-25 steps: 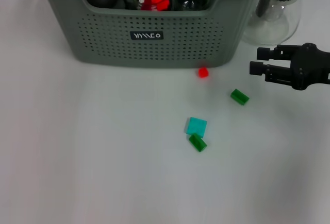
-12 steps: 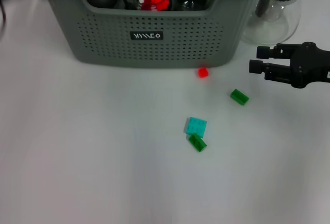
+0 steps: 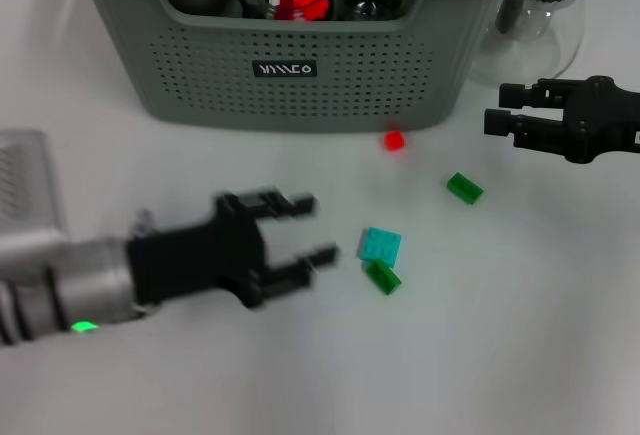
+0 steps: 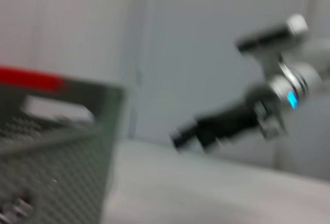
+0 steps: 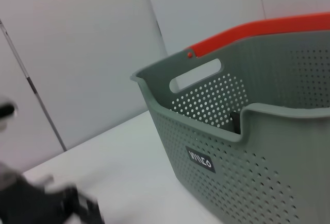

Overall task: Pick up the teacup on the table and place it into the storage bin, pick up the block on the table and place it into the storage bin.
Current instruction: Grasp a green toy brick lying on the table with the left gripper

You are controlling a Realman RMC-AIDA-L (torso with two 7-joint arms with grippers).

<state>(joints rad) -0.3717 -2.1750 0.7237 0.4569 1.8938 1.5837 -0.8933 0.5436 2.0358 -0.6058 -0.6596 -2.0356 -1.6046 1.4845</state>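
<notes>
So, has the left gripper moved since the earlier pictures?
Yes. The left gripper was out of the head view before; now it is over the table, open, reaching toward the cyan block, well in front of the storage bin.

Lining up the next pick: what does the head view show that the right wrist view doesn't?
Only the head view shows the loose blocks: red block, two green blocks, cyan block, plus the right gripper and the glass pitcher. The right wrist view shows the bin's red rim. Both show the storage bin.
</notes>
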